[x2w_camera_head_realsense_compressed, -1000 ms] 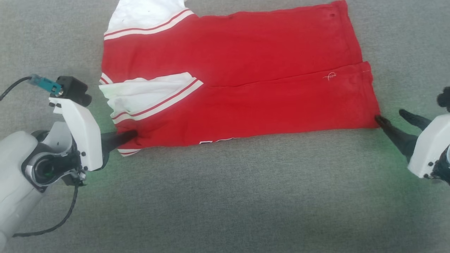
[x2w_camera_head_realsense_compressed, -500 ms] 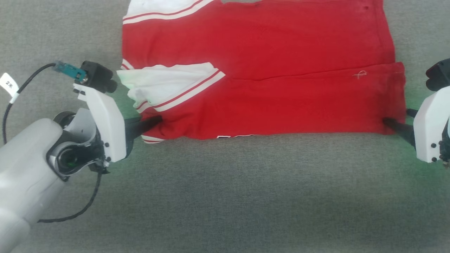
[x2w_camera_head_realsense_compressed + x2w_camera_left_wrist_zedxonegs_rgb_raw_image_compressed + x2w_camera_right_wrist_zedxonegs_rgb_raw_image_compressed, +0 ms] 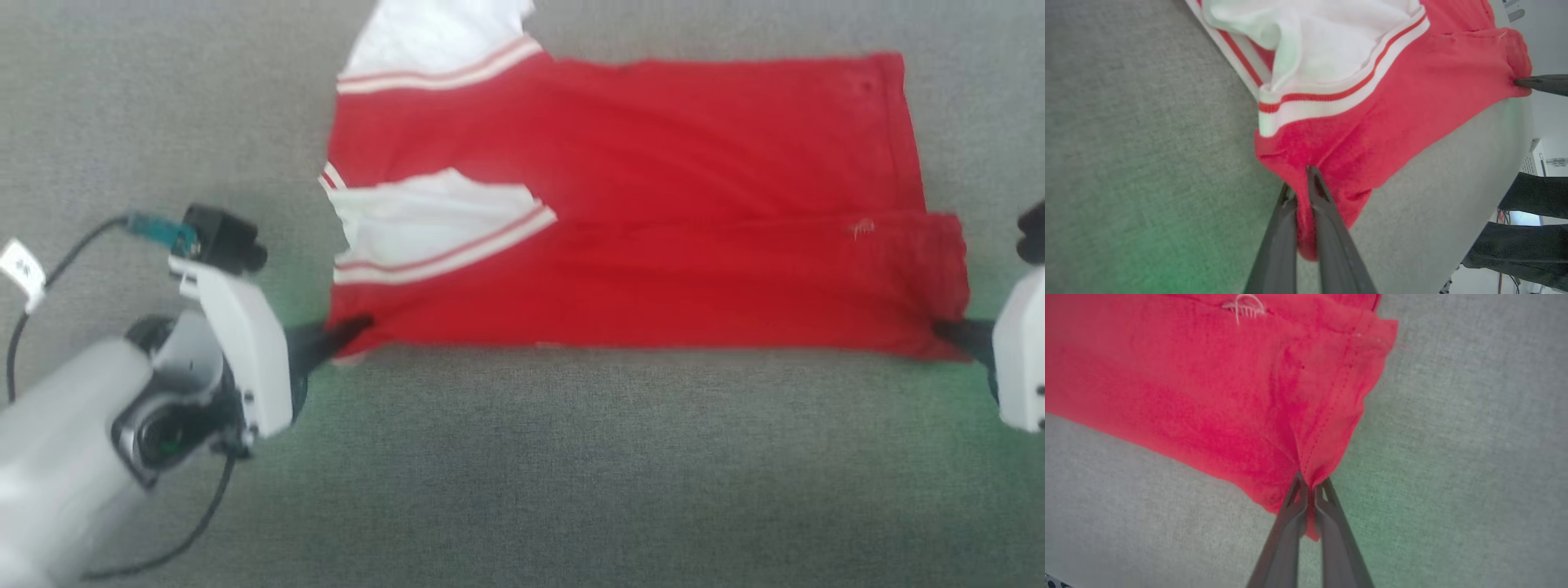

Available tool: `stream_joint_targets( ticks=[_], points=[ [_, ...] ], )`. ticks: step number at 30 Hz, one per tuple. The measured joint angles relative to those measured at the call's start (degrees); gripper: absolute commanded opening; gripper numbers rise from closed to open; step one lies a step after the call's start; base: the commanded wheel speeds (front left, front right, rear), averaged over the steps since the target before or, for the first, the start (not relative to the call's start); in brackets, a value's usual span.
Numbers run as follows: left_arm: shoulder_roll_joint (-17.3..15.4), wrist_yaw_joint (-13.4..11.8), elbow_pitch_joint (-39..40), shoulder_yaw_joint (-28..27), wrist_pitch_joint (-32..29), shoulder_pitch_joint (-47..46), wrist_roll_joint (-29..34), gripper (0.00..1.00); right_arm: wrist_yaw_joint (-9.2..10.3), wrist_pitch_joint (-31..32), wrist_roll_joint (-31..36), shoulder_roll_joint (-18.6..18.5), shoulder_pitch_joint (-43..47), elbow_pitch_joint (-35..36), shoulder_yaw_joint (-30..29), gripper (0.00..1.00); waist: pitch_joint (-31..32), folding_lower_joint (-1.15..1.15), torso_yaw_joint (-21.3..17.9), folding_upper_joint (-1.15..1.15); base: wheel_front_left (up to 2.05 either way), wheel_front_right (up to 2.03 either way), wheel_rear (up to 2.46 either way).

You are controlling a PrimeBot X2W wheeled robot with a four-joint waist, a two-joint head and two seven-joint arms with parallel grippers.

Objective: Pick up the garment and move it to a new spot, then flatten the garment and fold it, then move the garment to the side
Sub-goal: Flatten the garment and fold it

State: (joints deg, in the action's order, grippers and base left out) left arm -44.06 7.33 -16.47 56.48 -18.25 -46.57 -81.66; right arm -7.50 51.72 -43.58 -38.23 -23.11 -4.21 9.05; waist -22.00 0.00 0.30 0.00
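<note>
item: red shirt (image 3: 637, 212), white sleeves with red-and-white striped trim, lying folded lengthwise on grey fabric surface (image 3: 522, 474), upper middle of the head view.
right gripper (image 3: 1310, 484): a second ago its fingers stood spread beside the near right hem corner; now pinched tight on that corner, cloth bunched between the tips.
left gripper (image 3: 1300, 181): unchanged, clamped on the near left corner, just below the folded-in sleeve (image 3: 424, 220).
near edge: drawn straight between the two grippers.
head camera: shifted since earlier; picture blurred.
</note>
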Motion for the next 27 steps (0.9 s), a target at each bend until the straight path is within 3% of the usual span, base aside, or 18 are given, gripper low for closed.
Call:
stream_joint_targets(
  ticks=[5,17,18,19,20,21,22,23,27],
  points=[
    [-3.54,-0.21,6.26,0.6,2.34,5.77,-0.38,0.0,0.0,1.18,-2.11,-1.59,4.94,1.98,-1.12,0.0,2.28,0.0,0.3,0.0,0.0,0.0,0.0],
    [-8.75,-5.26,19.45,1.99,5.8,14.76,-1.14,0.0,0.0,1.51,-4.15,-3.57,14.91,6.02,-5.11,0.0,4.32,0.0,0.9,0.0,0.0,0.0,0.0],
    [-8.76,-5.57,19.82,1.79,5.89,14.76,-1.16,0.0,0.0,1.01,-4.1,-3.63,15.27,6.66,-4.97,0.25,4.37,0.0,0.89,0.0,0.0,0.0,0.0],
    [-8.8,-5.67,20.0,1.69,6.25,14.76,-1.15,0.0,0.0,0.25,-3.97,-3.54,15.44,6.95,-5.14,0.58,4.46,0.0,0.85,0.0,0.0,0.0,0.0],
    [-8.99,-6.02,20.02,1.56,6.55,14.75,-0.93,0.11,0.0,-0.51,-3.67,-3.48,15.5,7.13,-5.42,1.0,4.56,0.0,0.79,0.0,0.0,0.0,0.0],
    [-9.22,-6.32,19.94,1.14,7.37,14.75,-0.7,0.42,0.0,-1.31,-3.33,-3.47,15.51,7.36,-5.65,1.0,4.64,0.0,0.7,0.0,0.0,0.0,0.0],
    [-9.43,-6.59,19.84,0.52,8.08,14.71,-0.7,0.95,0.0,-2.2,-3.18,-3.27,15.47,7.46,-6.03,1.0,4.72,0.0,0.58,0.0,0.0,0.0,0.0],
    [-9.7,-6.58,19.8,0.07,8.65,14.67,-0.68,1.0,0.0,-3.28,-2.76,-3.04,15.39,7.6,-6.42,1.0,4.82,0.0,0.43,0.0,0.0,0.0,0.0],
    [-10.58,-7.68,18.25,-2.75,13.0,14.1,0.02,1.0,0.01,-10.4,0.12,-1.0,13.27,8.14,-8.89,1.0,4.97,0.0,-0.24,0.0,0.0,0.0,0.0]
  ],
)
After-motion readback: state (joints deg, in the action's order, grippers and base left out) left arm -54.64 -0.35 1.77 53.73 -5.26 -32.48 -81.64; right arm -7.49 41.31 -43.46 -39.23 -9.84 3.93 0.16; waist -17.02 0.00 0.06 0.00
